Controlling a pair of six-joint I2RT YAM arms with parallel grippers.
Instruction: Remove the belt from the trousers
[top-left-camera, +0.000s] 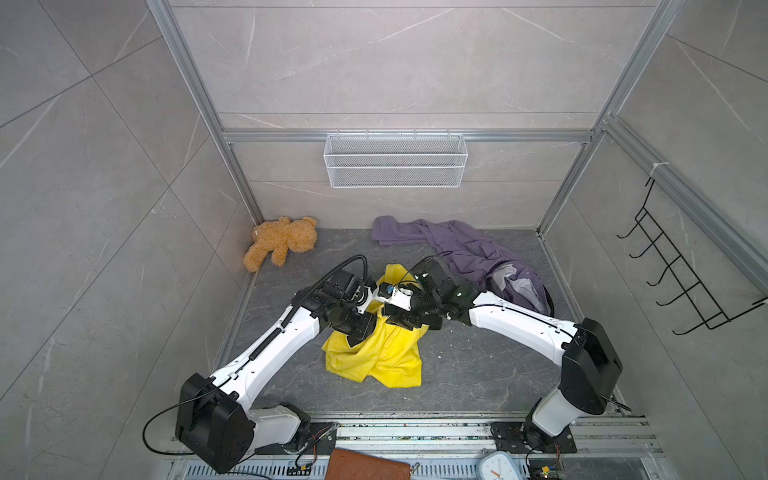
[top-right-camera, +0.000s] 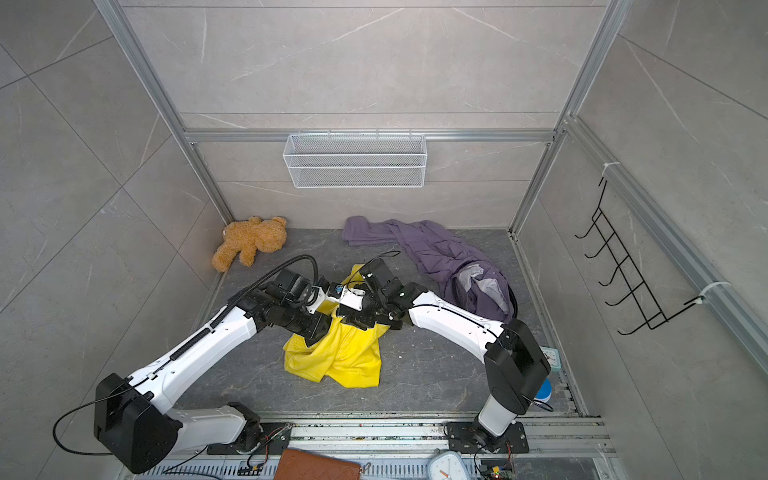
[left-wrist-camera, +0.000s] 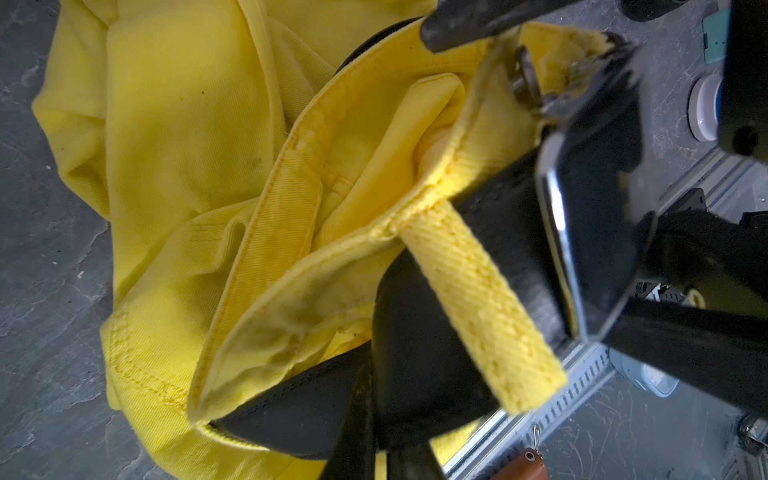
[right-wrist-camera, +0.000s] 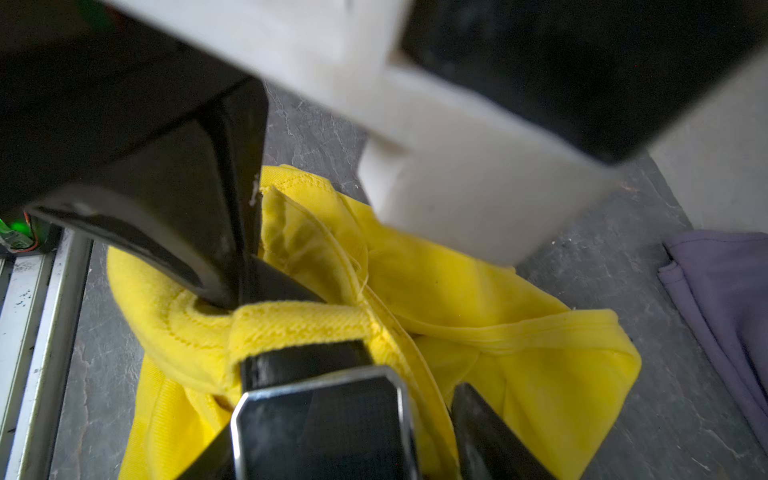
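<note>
- Nearest me, on the front rail, lie a brown pouch (top-left-camera: 368, 465) and a small clock (top-left-camera: 496, 467), neither of them part of the job.
- Both arms meet over the yellow trousers (top-left-camera: 386, 357), which lie crumpled in the middle of the dark worktop (top-left-camera: 478, 374).
- The left claw (right-wrist-camera: 235, 291) is pinched tight at the waistband, right where the black belt (left-wrist-camera: 419, 345) runs. Whether it nips strap or cloth I cannot tell.
- Just beside it, the right claw (right-wrist-camera: 345, 407) has its fingers apart on either side of the chrome-edged buckle (left-wrist-camera: 594, 232), not visibly squeezing it.
- The strap still passes under a yellow belt loop (left-wrist-camera: 478, 307) next to the buckle and carries on round the waistband. I'd judge the job barely begun, with the whole strap left to draw out, loop by loop.
- Further back, a purple garment (top-left-camera: 465, 249) and a teddy bear (top-left-camera: 282, 241) lie by the rear wall, with a wire basket (top-left-camera: 395, 160) hung above them.
</note>
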